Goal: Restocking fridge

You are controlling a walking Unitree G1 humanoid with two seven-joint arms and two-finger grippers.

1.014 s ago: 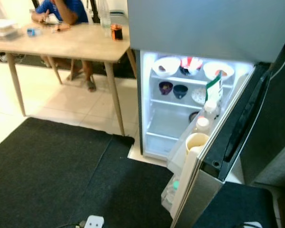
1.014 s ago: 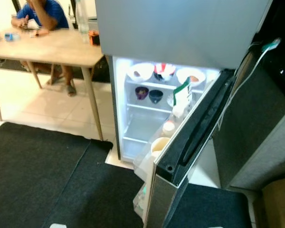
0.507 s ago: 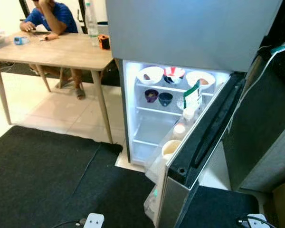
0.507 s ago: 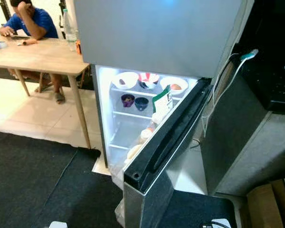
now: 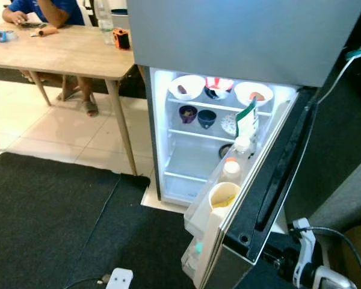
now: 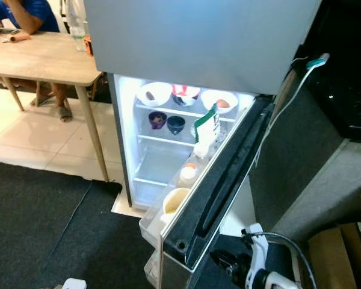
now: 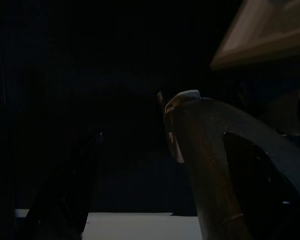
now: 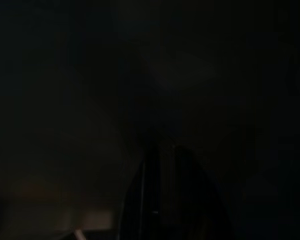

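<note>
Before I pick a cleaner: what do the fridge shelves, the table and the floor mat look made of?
Fridge shelves: clear glass or plastic, since light passes through. Table: pale wood or wood-look laminate, matte, with faint grain. Floor mat: dark textile, dull and slightly fuzzy, probably low-pile carpet.
</note>
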